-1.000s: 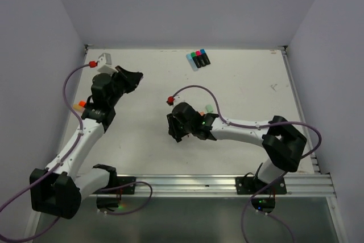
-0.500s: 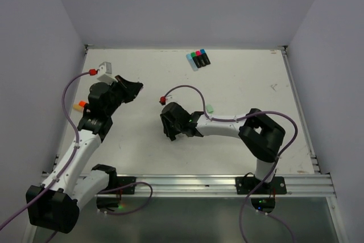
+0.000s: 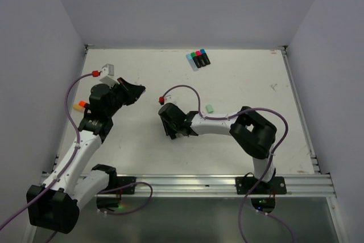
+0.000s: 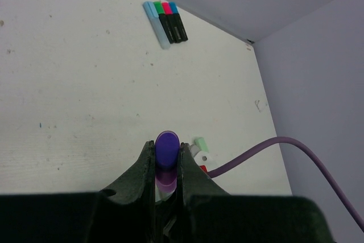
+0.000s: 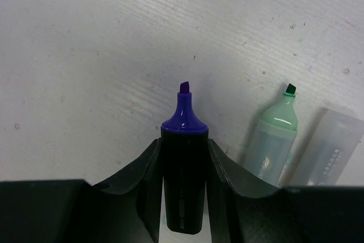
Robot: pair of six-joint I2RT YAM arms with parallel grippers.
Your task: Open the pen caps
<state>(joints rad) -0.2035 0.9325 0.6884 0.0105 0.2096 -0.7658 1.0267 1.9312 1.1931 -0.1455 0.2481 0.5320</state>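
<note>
My left gripper [image 3: 135, 91] [image 4: 167, 147] is shut on a purple pen cap [image 4: 167, 146], held above the table's left side. My right gripper [image 3: 172, 128] [image 5: 183, 143] is shut on a black pen body with a bare purple tip [image 5: 183, 120], low over the table's middle. A loose green cap [image 3: 209, 108] [image 4: 201, 143] lies right of it. An orange cap [image 3: 81, 104] lies at the left edge. Capped pens [image 3: 198, 59] [image 4: 166, 16] with cyan, green, pink and blue caps lie side by side at the back.
An uncapped pale green pen [image 5: 274, 139] and a translucent pale pen body [image 5: 330, 147] lie on the table just right of my right gripper. Purple cables loop over both arms. Walls close the table at the left, back and right.
My right gripper has moved left and lower with the pen body, its arm folding in. My left gripper has shifted slightly, still holding the purple cap.
</note>
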